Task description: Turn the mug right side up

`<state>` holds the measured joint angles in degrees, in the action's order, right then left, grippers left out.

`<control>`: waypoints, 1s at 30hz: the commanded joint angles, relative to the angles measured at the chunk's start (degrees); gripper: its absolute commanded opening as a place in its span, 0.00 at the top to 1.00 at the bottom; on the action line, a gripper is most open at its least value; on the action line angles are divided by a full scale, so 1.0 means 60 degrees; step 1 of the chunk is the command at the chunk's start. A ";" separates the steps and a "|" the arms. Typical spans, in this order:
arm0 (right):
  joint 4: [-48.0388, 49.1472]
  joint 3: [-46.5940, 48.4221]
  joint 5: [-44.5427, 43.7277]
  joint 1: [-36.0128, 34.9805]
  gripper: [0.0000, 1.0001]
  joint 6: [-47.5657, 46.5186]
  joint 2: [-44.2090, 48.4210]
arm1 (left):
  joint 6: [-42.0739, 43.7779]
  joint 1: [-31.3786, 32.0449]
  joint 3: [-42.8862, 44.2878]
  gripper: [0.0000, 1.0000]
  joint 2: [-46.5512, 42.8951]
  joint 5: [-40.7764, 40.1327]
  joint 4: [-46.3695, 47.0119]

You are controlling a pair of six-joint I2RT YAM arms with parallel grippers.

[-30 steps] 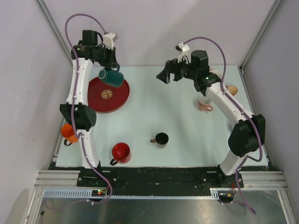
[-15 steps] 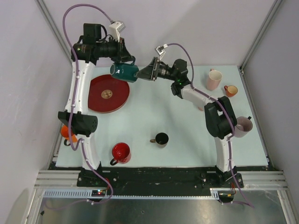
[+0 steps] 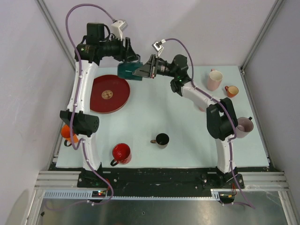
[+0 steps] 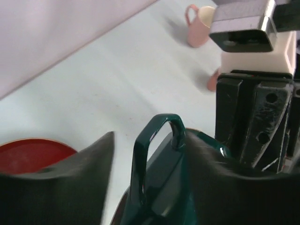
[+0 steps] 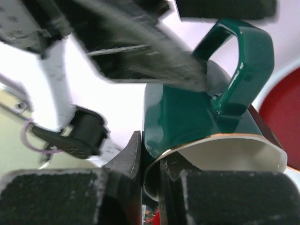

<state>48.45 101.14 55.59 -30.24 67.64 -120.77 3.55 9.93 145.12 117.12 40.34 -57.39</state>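
Our right gripper holds the shiny dark green mug (image 3: 124, 71) up in the air. The mug is just past the right edge of the round red plate (image 3: 96, 101), over the far side of the pale table (image 3: 187, 150). The left gripper's fingers (image 4: 70, 183) are letting go of the mug, one on each side of its handle (image 4: 149, 154). The mug lies on its side, with its mouth toward the right gripper (image 3: 142, 71). That gripper is squeezed onto the rim, with one finger (image 5: 132, 152) outside and one inside.

Only the right wrist view shows us the mug's white inside (image 5: 225, 154). Only the top view shows the small tan round thing (image 3: 107, 94) on the plate, and we cannot tell what it is. The left wrist view shows a pink mug (image 4: 199, 26) standing upright farther along the table.

One second ago the mug hung over the plate, and the right arm was far off to the right. Now that arm has come across, and only the right gripper has the mug.
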 commanded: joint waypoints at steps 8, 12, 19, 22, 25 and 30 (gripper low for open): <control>-1.3470 0.4016 -0.5742 0.1028 1.00 -0.9913 0.0172 | 0.0428 -0.0646 -0.0280 0.01 -0.0303 -0.5528 0.0759; -1.6465 0.7035 -0.7849 0.1288 1.00 -1.1648 -0.1826 | 0.0788 -0.0797 -0.1173 0.00 -0.0614 -0.6172 0.0812; -1.6947 0.7110 -0.9225 0.1603 1.00 -1.3106 -0.2583 | 0.1242 -0.0848 -0.2649 0.00 -0.0980 -0.6376 0.0820; -1.7423 0.7641 -0.9473 0.1768 1.00 -1.3216 -0.3064 | 0.1285 -0.0848 -0.2944 0.00 -0.1025 -0.6324 0.0827; -1.7653 0.7581 -0.9789 0.1861 1.00 -1.3438 -0.3341 | 0.1294 -0.0850 -0.3071 0.00 -0.1040 -0.6226 0.0820; -1.7855 0.7044 -0.8811 0.2132 1.00 -1.3153 -0.3581 | 0.1312 -0.0846 -0.3092 0.00 -0.1042 -0.6146 0.0826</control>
<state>-59.24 142.71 0.95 -18.72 -10.37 -143.59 9.74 4.64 126.37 115.92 3.25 -53.95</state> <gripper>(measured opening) 0.153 0.995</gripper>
